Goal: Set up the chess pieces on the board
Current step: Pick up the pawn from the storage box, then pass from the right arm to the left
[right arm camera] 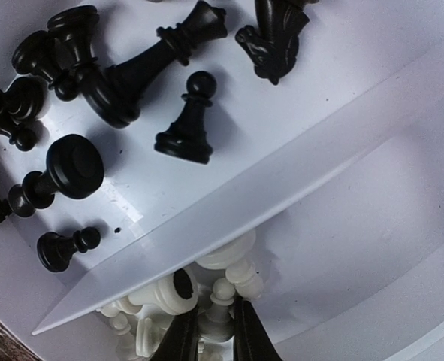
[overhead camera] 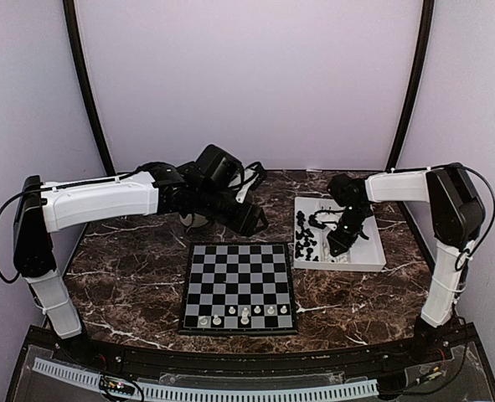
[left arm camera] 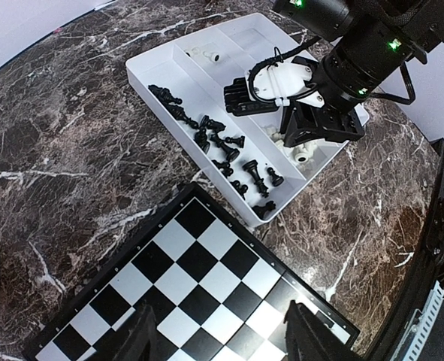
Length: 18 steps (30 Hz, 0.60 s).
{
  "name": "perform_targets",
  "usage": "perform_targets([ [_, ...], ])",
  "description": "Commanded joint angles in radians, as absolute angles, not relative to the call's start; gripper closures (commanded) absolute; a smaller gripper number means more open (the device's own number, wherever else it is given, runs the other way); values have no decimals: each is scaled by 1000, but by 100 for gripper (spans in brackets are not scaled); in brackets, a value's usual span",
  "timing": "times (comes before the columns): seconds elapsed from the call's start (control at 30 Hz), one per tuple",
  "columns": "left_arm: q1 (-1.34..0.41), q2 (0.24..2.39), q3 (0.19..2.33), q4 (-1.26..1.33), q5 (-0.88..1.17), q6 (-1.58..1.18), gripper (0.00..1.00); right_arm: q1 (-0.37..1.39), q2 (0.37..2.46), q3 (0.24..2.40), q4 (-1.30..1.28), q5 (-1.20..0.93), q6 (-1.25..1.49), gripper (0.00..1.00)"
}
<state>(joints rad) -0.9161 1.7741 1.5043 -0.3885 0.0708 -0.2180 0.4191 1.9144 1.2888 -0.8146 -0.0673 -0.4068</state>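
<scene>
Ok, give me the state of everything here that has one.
left gripper: open, empty, over the board.
right gripper: shut around a white piece in the tray.
board: flat, few white pieces standing on its near rows.
black pieces: lying loose in the tray.

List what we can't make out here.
- Right wrist view: the right jaws' tips show just above the bottom edge; whether they grip a white piece in the heap is unclear.
- Top view: white pieces on the board's near rows are too small to identify; left jaws hidden under the left arm.
- Left wrist view: the bottom edge cuts off the board's near rows; the right arm hides its own jaws over the tray.
</scene>
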Motion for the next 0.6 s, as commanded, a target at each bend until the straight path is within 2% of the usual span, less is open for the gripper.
perform_targets([
  [0.0, -915, 1759, 1504, -349, 84, -219, 38, 414, 1848, 1285, -825, -52, -417, 91],
  [0.23, -914, 1799, 1519, -229, 154, -291, 38, 396, 1708, 1300, -857, -195, -466, 93],
  [0.37, -908, 1818, 1496, -68, 249, -433, 39, 396, 1625, 1288, -844, -376, -531, 92],
  [0.57, -896, 1903, 1502, 120, 435, -608, 44, 428, 1523, 1298, -849, -584, -628, 90],
])
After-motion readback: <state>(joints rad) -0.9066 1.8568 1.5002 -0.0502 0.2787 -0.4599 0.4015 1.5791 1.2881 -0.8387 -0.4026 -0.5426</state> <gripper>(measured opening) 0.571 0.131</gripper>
